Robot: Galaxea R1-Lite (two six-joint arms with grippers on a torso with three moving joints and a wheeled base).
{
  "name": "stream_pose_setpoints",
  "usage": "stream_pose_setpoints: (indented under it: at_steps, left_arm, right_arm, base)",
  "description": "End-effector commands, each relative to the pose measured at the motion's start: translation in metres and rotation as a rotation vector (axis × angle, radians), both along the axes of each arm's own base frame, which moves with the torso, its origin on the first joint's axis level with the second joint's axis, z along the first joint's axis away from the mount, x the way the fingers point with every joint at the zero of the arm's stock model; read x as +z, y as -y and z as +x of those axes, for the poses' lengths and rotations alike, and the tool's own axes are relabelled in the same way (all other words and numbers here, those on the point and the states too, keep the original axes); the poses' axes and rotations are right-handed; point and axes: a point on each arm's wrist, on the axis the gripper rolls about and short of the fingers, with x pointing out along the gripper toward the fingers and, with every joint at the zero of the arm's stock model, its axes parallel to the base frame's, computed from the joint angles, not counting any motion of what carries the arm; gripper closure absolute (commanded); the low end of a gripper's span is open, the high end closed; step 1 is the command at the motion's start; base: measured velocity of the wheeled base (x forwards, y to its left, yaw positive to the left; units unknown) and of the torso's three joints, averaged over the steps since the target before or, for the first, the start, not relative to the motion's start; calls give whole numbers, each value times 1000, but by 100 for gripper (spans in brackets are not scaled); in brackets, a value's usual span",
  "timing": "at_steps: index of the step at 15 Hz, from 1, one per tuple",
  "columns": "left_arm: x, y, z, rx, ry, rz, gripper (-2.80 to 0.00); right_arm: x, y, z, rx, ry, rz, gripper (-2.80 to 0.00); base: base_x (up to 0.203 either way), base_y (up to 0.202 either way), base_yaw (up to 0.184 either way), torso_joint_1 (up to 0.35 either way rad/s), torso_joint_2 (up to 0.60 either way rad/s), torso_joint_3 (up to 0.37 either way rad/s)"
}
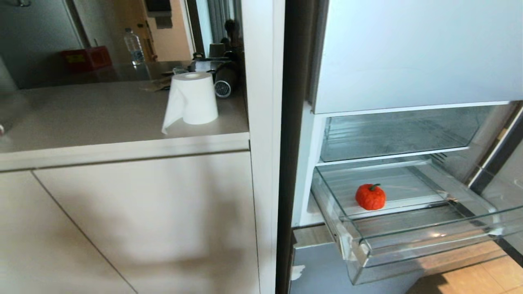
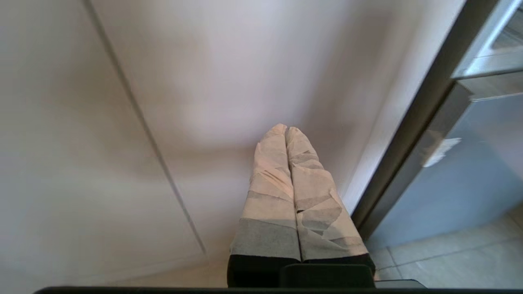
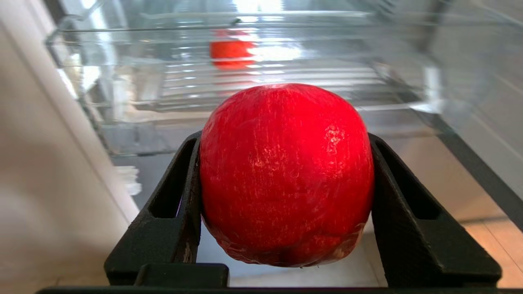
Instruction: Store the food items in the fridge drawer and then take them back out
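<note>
The fridge drawer (image 1: 425, 245) stands pulled out of the open fridge, clear-walled, with torn white tape at its front left corner. Inside it rests one food item, a fuzzy orange-red fruit (image 1: 370, 197) with a small green stem. Neither arm shows in the head view. In the right wrist view my right gripper (image 3: 286, 141) is shut on a glossy red apple (image 3: 286, 175), held in front of the drawer's clear front wall (image 3: 163, 81); the orange-red fruit (image 3: 231, 51) shows through that wall. My left gripper (image 2: 286, 130) is shut and empty, its taped fingers pointing at a pale cabinet door (image 2: 204, 81).
A second clear bin (image 1: 400, 134) sits above the drawer. Left of the fridge a counter (image 1: 102, 118) carries a paper roll (image 1: 195, 98), a water bottle (image 1: 133, 45) and a red box (image 1: 86, 57). A silver-blue fridge panel (image 1: 322, 273) lies below the drawer, beside tiled floor (image 1: 490, 273).
</note>
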Motion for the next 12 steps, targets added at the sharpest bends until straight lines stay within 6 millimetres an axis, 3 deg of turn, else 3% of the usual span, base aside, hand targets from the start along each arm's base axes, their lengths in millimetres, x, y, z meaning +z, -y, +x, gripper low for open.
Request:
stream_pose_setpoints:
  at_steps: [1, 4, 7, 12]
  left_arm:
    - [0, 0, 0, 1, -1, 0, 0]
    - [0, 0, 0, 0, -1, 0, 0]
    - [0, 0, 0, 1, -1, 0, 0]
    - [0, 0, 0, -1, -1, 0, 0]
  right_arm:
    - [0, 0, 1, 7, -9, -15, 0]
    - [4, -1, 10, 29, -117, -80, 0]
    - [31, -1, 32, 46, -180, -86, 0]
    - [79, -1, 112, 33, -326, -8, 0]
  base:
    - [0, -4, 91, 5, 3, -1]
    - [0, 0, 0, 0, 0, 0]
    - [0, 0, 0, 0, 0, 0]
    - [0, 0, 0, 0, 0, 0]
